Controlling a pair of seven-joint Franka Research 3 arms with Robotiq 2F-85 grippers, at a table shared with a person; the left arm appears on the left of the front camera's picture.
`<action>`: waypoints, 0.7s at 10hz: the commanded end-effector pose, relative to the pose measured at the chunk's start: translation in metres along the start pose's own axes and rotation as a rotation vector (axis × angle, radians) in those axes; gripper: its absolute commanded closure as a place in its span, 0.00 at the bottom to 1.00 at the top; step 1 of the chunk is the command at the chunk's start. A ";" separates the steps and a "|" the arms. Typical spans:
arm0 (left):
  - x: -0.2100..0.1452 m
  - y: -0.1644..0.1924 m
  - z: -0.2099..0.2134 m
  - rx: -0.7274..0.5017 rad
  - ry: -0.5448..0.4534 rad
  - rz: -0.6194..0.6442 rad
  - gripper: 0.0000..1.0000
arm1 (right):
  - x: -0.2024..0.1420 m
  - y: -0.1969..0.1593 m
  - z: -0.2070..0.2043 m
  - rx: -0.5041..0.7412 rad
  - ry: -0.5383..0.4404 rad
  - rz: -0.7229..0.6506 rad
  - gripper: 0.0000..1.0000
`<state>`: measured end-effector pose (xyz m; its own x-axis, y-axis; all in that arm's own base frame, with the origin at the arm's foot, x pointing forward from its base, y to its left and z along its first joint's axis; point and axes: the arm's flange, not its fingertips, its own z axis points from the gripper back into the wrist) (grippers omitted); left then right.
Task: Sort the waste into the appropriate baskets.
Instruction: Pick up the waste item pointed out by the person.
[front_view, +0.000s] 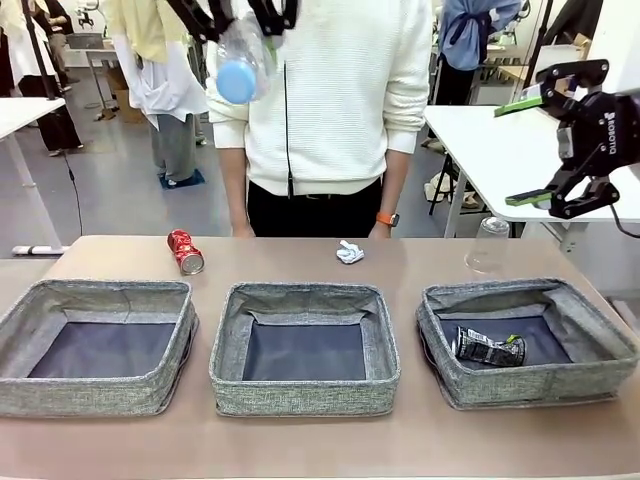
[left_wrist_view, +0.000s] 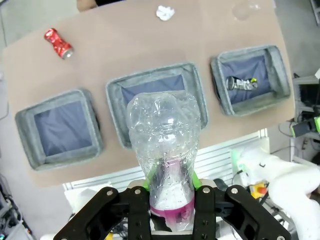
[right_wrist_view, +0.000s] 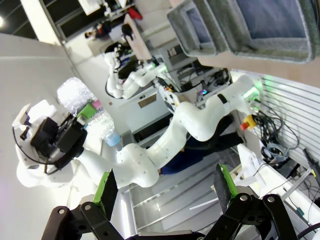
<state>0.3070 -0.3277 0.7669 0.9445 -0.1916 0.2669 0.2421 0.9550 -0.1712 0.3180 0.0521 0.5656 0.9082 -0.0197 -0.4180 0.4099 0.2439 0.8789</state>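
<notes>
While the left hand (left_wrist_view: 170, 181) pinches it, the clear bottle (front_view: 250, 48) tilts blue cap (front_view: 237, 81) downward

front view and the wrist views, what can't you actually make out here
- Front view: the left tool is cut off by the top edge above the clear bottle.
- Left wrist view: the bottle's pink label is partly hidden inside the tool's grip, so its print is unreadable.
- Front view: the crushed can in the right basket is too small to read.
- Right wrist view: the baskets are cut off by the top edge.
</notes>
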 end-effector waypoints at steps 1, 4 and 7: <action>-0.005 -0.012 -0.003 -0.040 0.031 -0.021 0.78 | 0.001 0.002 -0.001 0.023 0.011 0.026 0.00; -0.003 -0.024 -0.022 -0.014 0.068 -0.033 0.78 | 0.001 0.002 -0.001 0.023 0.011 0.026 0.00; -0.004 -0.023 -0.023 -0.024 0.066 -0.054 0.78 | 0.001 0.002 -0.001 0.023 0.011 0.026 0.00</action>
<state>0.3074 -0.3566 0.7438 0.9439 -0.2609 0.2023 0.2982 0.9367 -0.1833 0.3180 0.0522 0.5656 0.9082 -0.0195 -0.4181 0.4098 0.2439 0.8789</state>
